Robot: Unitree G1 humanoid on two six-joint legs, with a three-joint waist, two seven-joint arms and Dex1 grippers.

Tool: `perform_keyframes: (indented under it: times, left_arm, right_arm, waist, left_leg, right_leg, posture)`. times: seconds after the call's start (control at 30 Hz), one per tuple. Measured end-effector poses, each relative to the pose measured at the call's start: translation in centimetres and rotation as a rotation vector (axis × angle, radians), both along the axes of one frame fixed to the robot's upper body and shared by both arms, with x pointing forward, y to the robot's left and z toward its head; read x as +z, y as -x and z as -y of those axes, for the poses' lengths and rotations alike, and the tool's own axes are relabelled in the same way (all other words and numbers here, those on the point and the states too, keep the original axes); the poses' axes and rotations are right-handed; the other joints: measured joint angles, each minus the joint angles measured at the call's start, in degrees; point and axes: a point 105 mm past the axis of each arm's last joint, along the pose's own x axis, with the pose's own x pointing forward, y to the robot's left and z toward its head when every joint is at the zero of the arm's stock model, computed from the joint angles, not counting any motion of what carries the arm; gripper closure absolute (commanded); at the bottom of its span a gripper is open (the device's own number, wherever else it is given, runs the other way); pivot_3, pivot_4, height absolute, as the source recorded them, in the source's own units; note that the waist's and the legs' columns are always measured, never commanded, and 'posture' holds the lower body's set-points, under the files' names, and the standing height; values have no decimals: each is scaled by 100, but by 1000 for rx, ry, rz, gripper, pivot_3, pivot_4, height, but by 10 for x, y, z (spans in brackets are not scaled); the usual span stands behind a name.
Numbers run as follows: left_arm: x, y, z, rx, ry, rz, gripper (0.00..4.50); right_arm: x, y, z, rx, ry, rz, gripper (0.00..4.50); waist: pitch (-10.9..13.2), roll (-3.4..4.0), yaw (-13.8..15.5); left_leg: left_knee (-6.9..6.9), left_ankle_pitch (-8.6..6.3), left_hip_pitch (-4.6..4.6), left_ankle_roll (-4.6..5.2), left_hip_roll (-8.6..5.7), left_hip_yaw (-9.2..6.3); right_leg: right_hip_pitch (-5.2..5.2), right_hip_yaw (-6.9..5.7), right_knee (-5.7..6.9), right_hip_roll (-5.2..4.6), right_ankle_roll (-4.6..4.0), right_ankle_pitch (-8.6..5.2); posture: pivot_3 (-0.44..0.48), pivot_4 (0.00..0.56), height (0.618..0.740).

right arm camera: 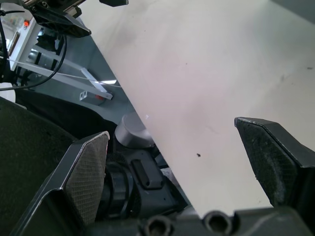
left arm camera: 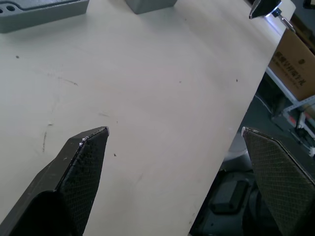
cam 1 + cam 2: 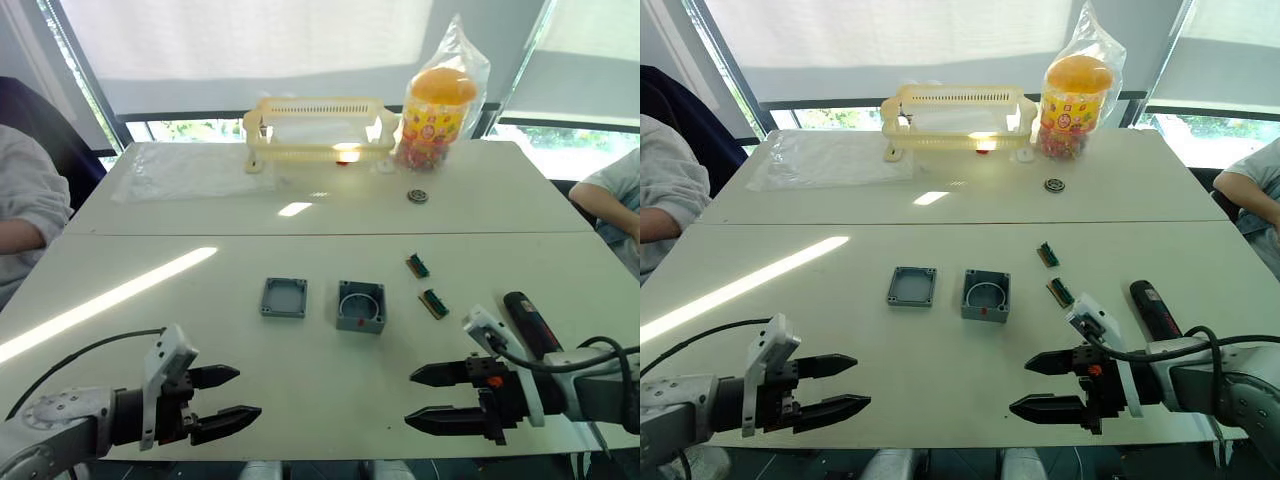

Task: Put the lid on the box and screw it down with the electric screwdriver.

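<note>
The flat grey lid (image 3: 284, 297) lies in the middle of the white table, rim up. Just to its right stands the deeper grey box (image 3: 361, 306), round hollow facing up and a red mark on its near side. The black electric screwdriver (image 3: 530, 322) lies on the table at the right, just beyond my right arm. My left gripper (image 3: 249, 392) hovers open over the near table edge, in front and to the left of the lid. At the near right, my right gripper (image 3: 409, 399) is open too, in front of the box. Both grippers are empty.
Two small green-brown connector pieces (image 3: 418, 265) (image 3: 433, 303) lie between box and screwdriver. A yellow basket (image 3: 320, 128), a bagged candy jar (image 3: 436, 110), a clear plastic sheet (image 3: 190, 170) and a small round part (image 3: 417, 196) sit on the far table. People sit at left (image 3: 25, 210) and right (image 3: 610, 195).
</note>
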Motion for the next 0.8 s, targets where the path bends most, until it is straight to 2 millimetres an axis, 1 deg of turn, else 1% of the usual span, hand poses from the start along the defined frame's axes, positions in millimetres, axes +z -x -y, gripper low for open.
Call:
perform_keyframes:
  times: [0.37, 0.6, 0.7, 0.77, 0.8]
  left_arm:
    - [-1, -7, -2, 28, -5, 21, 35]
    - [2, -13, -4, 38, -6, 39, 35]
    - [0, -22, -11, 50, -86, 56, 35]
    - [2, -39, -24, 50, -240, 53, 35]
    - [6, -45, -29, 53, -278, 63, 35]
  right_arm:
    - [-1, -5, -4, -2, -13, 28, 0]
    - [-2, -10, -5, -19, -27, 52, 0]
    - [-2, -15, -1, -49, -13, 63, 0]
    - [1, -22, 3, -69, -2, 80, 0]
    - [4, -23, 5, -73, 4, 85, 0]
  waist:
    - [0, 0, 0]
    - [-1, -1, -1]
    - [0, -1, -1]
    - [2, -5, 21]
    - [1, -4, 17]
  left_leg:
    - [2, 0, 1, 0, 0, -1]
    - [2, 0, 3, 0, 0, -1]
    - [4, 0, 5, 0, -1, -2]
    - [9, 1, 4, 0, -2, -13]
    - [8, 1, 5, 0, -2, -12]
  right_leg:
    - [0, 0, 8, 1, 1, 0]
    - [-1, 0, 15, 3, 1, 0]
    - [-4, -1, 23, 4, 2, 0]
    - [-4, -10, 31, 7, 1, 0]
    - [-3, -9, 31, 8, 1, 0]
  posture:
    - [0, 150, 740]
    - [0, 150, 740]
    - [0, 150, 740]
    - [0, 150, 740]
    - [0, 150, 740]
